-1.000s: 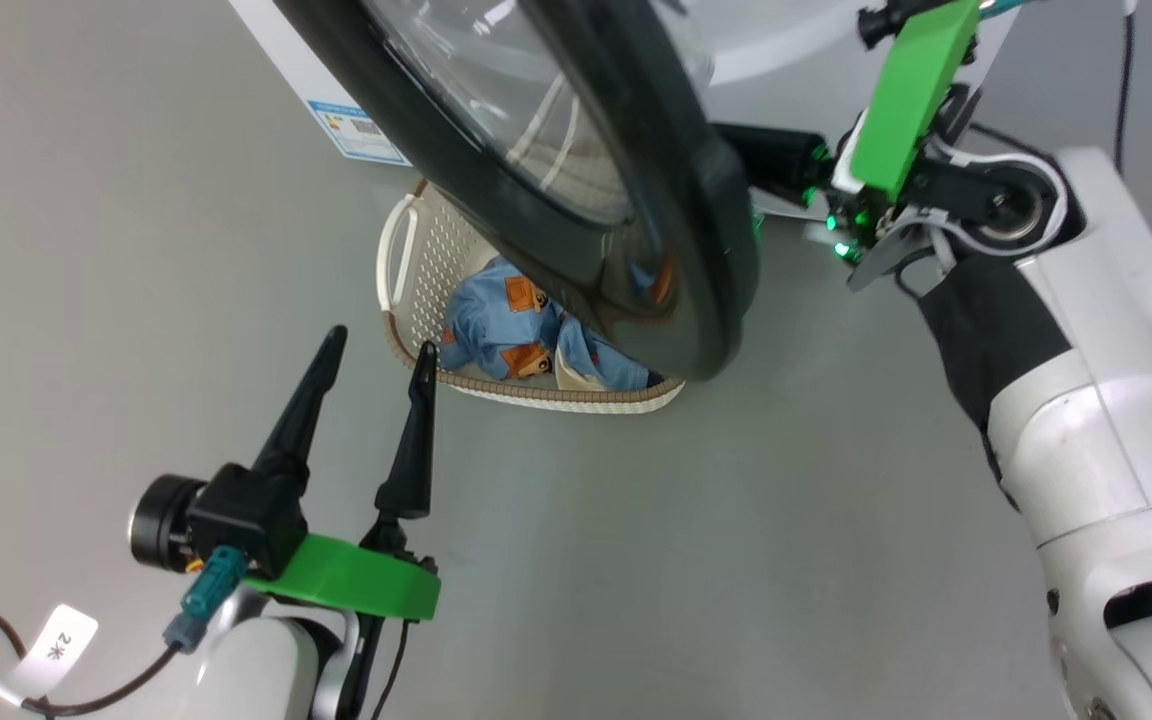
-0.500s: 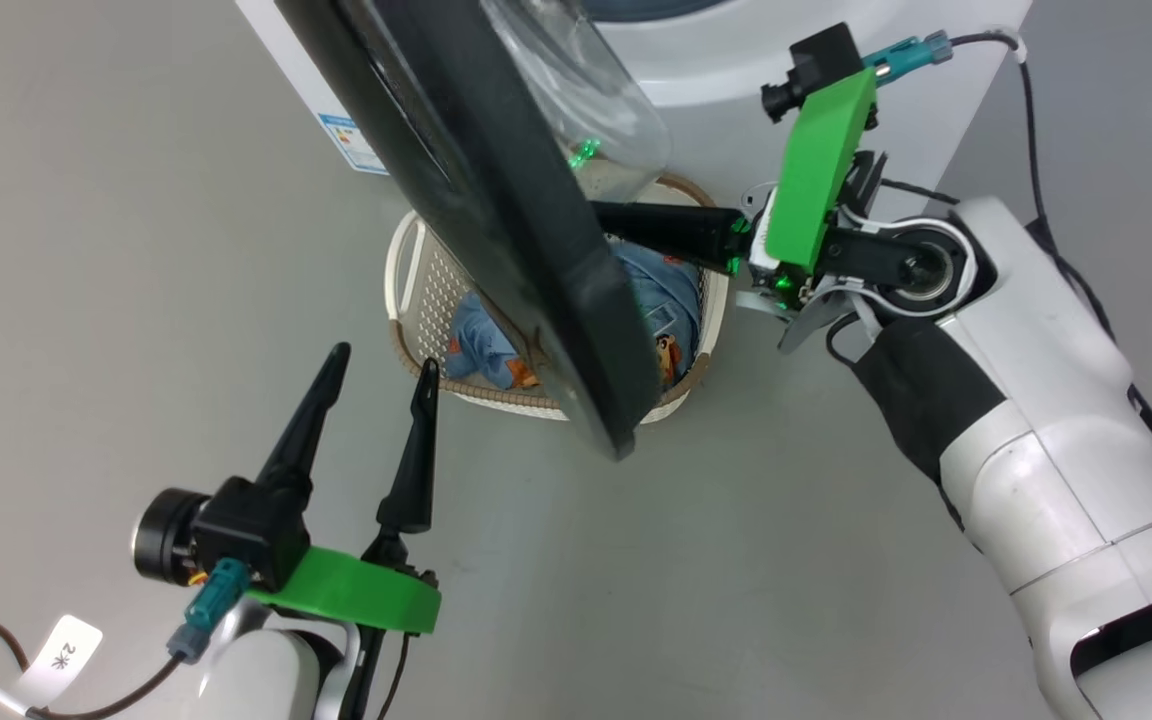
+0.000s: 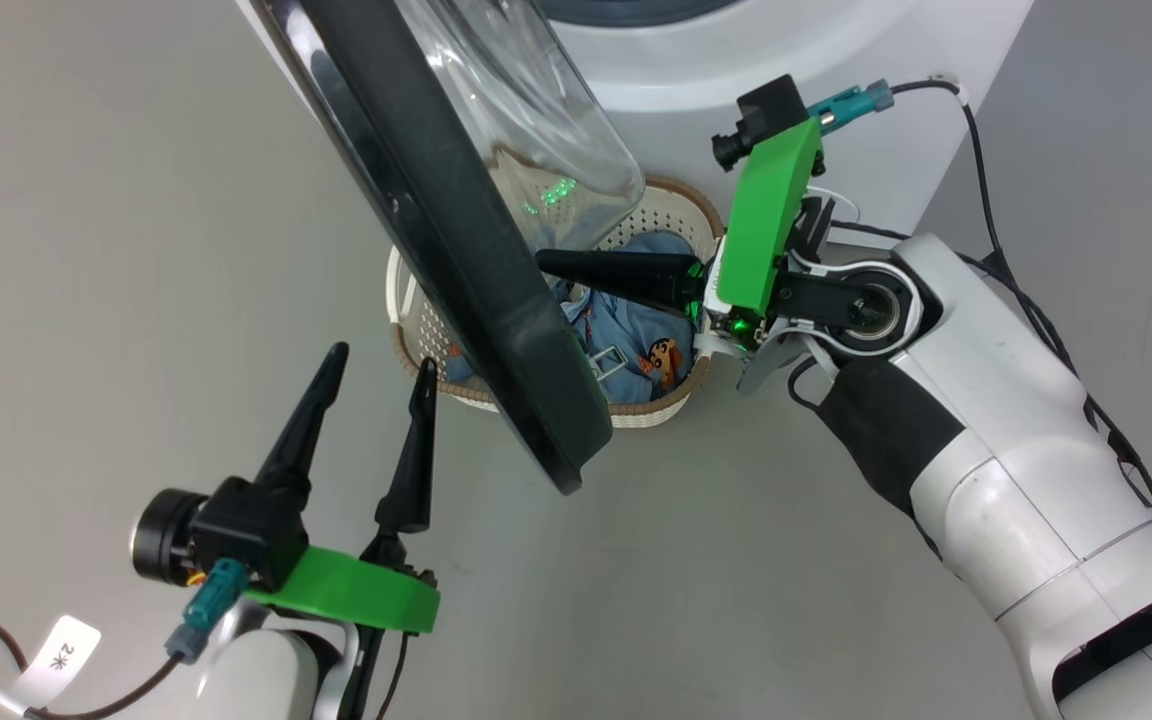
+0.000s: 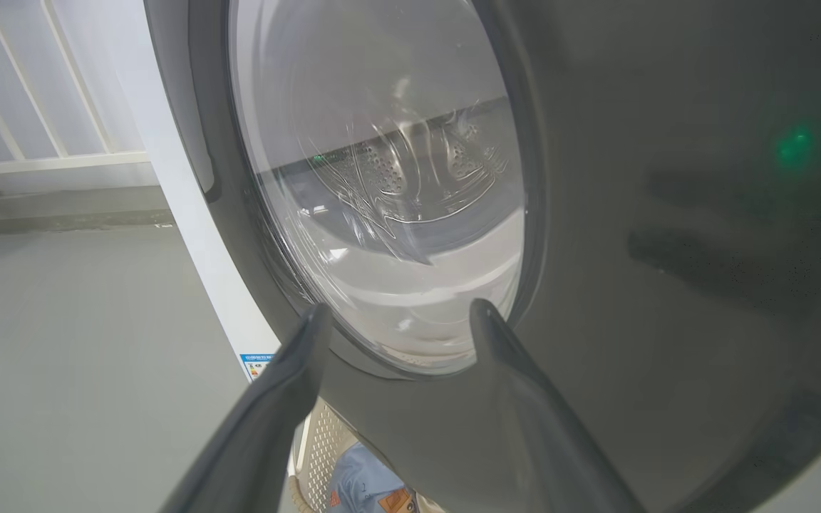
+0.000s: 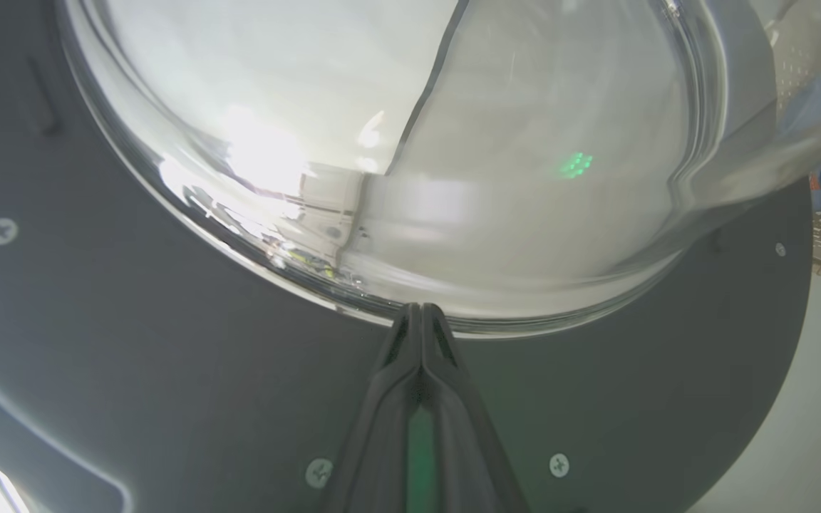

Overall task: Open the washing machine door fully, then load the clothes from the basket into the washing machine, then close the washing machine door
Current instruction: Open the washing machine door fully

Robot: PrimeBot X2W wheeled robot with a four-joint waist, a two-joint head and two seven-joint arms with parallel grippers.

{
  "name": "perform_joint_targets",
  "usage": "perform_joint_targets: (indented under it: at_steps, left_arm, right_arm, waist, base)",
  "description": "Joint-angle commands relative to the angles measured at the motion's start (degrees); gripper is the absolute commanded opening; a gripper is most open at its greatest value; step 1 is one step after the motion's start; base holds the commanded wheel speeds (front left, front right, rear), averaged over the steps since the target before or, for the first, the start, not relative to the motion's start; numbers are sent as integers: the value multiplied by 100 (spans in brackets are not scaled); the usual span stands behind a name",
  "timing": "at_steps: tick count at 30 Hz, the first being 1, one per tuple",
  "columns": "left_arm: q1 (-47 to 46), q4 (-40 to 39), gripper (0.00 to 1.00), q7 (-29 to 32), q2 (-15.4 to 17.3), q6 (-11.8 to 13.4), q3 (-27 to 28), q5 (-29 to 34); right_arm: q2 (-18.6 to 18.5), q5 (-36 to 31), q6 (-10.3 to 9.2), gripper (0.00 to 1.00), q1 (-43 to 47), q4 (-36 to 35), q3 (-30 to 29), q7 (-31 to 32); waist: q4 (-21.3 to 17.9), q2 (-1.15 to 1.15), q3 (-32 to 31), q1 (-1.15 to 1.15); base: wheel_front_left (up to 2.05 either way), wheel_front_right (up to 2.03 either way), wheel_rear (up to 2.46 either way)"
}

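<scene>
Floor (image 3: 86,250): plain grey, seamless. Basket (image 3: 423,330) sits on it at frame centre, upright. Washer (image 3: 786,50) stands on it at top centre, directly behind the basket. Can't tell whether the basket's far rim touches the washer's front.

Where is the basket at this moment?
In the head view the basket sits on the floor at centre, just in front of the washing machine, partly hidden by the open washing machine door, with the clothes inside.
</scene>
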Motion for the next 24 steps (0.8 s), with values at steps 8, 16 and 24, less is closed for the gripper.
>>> perform_joint_targets:
  at_steps: [8, 16, 24]
  left_arm:
    - [25, -120, 100, -36, 126, -33, 209, 46]
    - [52, -121, 100, -36, 126, -37, 261, 61]
    - [82, -108, 100, -36, 126, -47, 355, 78]
  right_arm:
    - [258, 297, 11, 0, -53, -21, 339, -174]
    - [246, 528, 11, 0, -133, 17, 545, -305]
    - [59, 795, 11, 0, -132, -122, 689, -456]
  waist:
    - [18, 0, -39, 0]
    - [-11, 0, -65, 0]
    - [-111, 0, -118, 0]
  base:
    - [0, 0, 0]
    - [0, 0, 0]
    - [0, 0, 0]
